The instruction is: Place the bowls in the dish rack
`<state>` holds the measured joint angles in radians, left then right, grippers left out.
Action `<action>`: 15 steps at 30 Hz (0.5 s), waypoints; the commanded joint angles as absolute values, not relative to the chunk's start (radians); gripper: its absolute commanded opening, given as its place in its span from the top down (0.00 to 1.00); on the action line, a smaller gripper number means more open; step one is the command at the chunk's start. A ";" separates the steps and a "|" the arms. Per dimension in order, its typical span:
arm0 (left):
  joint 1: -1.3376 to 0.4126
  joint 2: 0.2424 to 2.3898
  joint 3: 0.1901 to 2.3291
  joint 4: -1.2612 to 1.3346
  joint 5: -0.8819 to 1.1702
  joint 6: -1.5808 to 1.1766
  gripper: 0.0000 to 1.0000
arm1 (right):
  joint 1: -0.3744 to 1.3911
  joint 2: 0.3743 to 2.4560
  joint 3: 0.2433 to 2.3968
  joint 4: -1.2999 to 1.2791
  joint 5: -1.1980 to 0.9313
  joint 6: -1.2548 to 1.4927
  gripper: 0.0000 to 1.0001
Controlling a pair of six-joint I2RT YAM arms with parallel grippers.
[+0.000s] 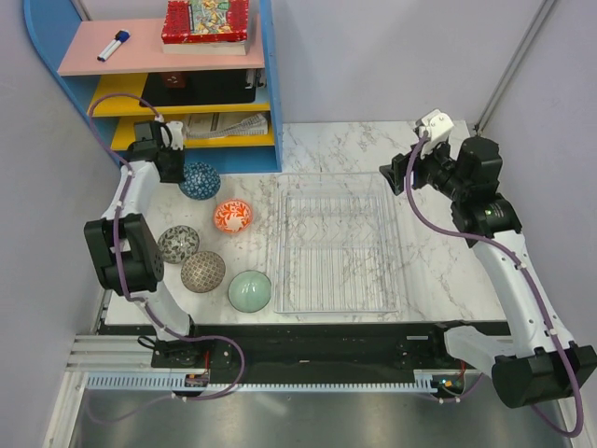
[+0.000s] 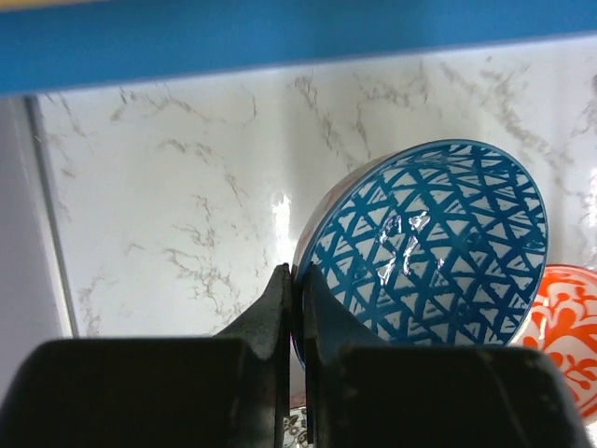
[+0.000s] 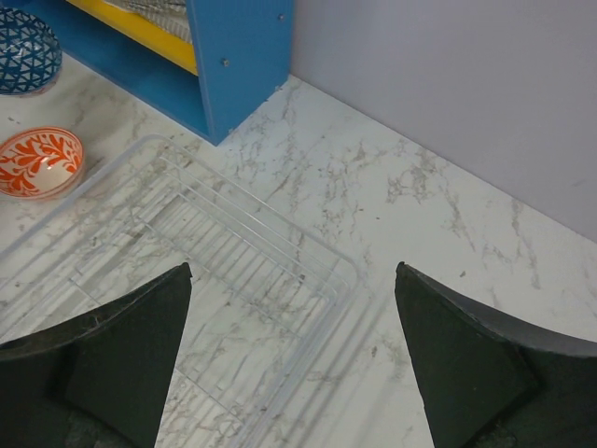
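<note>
A white marble tabletop (image 1: 429, 280) is sitting between grey walls (image 1: 373, 56), a shelf (image 1: 266, 93) standing at its far left corner, where the left gripper (image 2: 297, 273) is pinching the blue bowl (image 2: 429, 243) by its rim, four other bowls (image 1: 232, 217) lying near the left edge, the clear rack (image 1: 338, 241) at centre, and the right gripper (image 3: 293, 280) hovering spread wide.

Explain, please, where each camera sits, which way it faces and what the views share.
Top external: above and behind the arms, looking down on the table, dish rack and bowls; the left arm and right arm show whole.
Left wrist: on the left arm, looking along the left gripper, shut on the blue bowl's rim, toward the blue shelf.
Right wrist: on the right arm, looking down past the open right gripper at the rack's corner.
Shared: the blue bowl and the orange bowl appear in all three views.
</note>
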<state>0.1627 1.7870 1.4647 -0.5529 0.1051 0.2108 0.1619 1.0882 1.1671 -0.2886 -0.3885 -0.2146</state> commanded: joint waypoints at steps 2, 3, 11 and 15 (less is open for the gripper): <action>0.164 1.671 1.566 -0.581 0.202 0.202 0.98 | 0.166 1.124 1.227 -0.200 -0.502 -0.035 0.02; 0.164 1.640 1.560 -0.581 0.242 0.206 0.98 | 0.167 1.134 1.223 -0.187 -0.514 0.000 0.02; 0.008 1.497 1.454 -0.581 0.708 0.212 0.98 | 0.167 1.230 1.134 0.060 -0.765 0.398 0.02; -0.138 1.471 1.424 -0.534 0.851 0.203 0.98 | 0.166 1.308 1.065 0.244 -0.888 0.580 0.02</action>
<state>-0.0250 1.5219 1.4479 -0.5915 0.5602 0.2115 0.1619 1.2392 1.1275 0.0319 -0.7010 0.3325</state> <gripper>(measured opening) 0.060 0.976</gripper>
